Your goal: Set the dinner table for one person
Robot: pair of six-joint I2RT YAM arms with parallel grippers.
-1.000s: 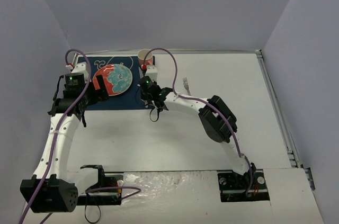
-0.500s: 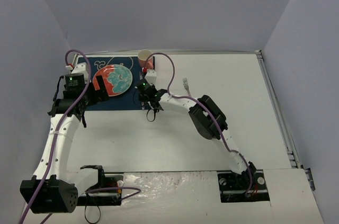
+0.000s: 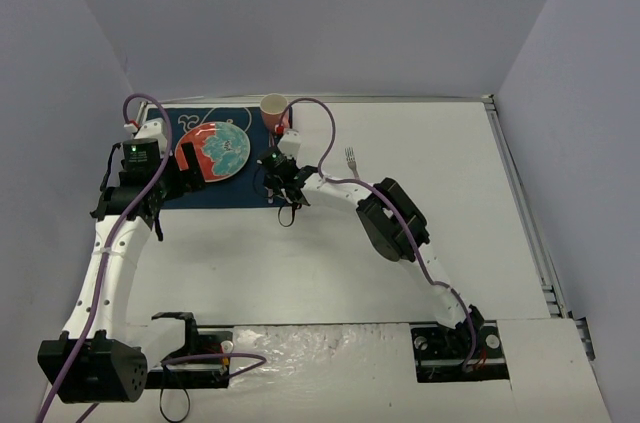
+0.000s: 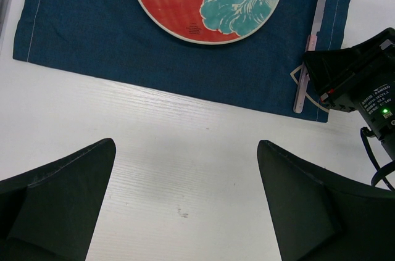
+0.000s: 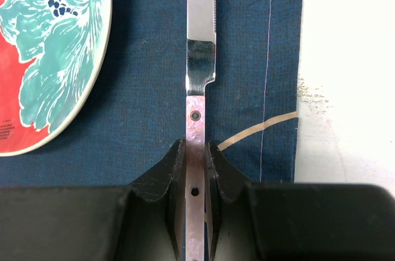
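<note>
Pinching the knife (image 5: 200, 57) by its pink handle with the right hand (image 5: 195, 153), blade pointing toward the far side of the desk (image 5: 345, 57), lengthwise along the right edge of the mat (image 5: 148, 76) beside the plate (image 5: 49, 57); holding the left hand (image 4: 185, 168) spread.

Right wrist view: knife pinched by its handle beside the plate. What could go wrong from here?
The right gripper is shut on the knife handle; any sideways drift could knock the blade against the plate rim beside it. Opening late while pulling back could drag the knife along the blue placemat. In the top view the cup stands just past the wrist; pushing forward might tip it.
</note>
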